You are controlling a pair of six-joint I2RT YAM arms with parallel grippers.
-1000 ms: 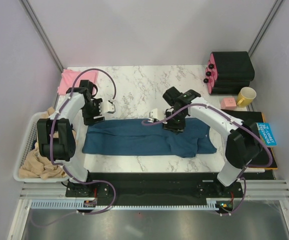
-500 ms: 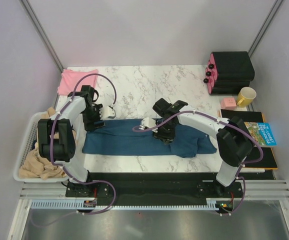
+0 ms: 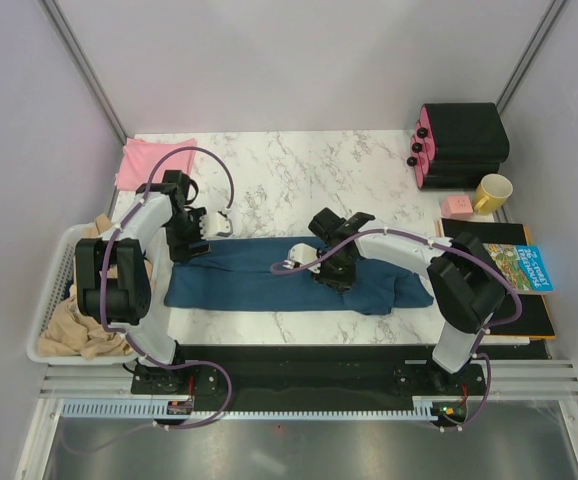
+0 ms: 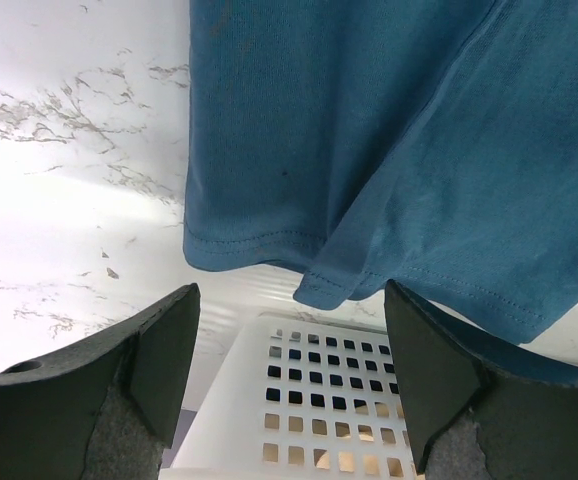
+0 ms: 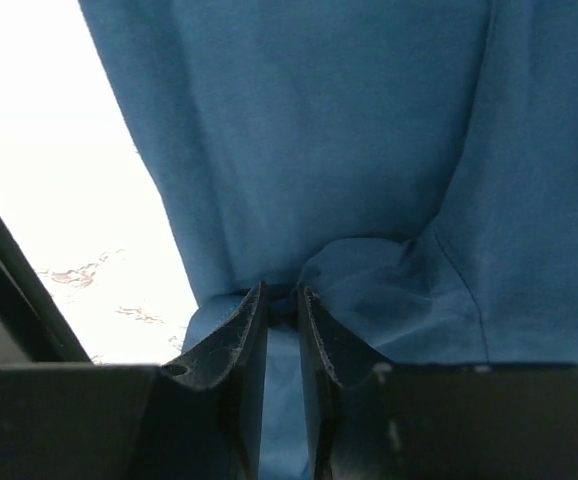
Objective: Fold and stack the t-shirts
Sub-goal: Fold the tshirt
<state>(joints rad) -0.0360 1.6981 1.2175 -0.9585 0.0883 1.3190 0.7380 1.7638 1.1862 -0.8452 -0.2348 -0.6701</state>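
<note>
T-shirt (image 3: pixel 239 285): teal, spread long, rumpled | left jaws apart | right jaws pinching its fold

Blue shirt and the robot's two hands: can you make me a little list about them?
blue shirt: spread sideways across the marble table
pink shirt: far left corner, untouched
left hand: open, above the blue shirt's left end, holding nothing
right hand: pinched shut on a fold near the shirt's middle
basket: white, at the left edge, beige cloth inside
</note>
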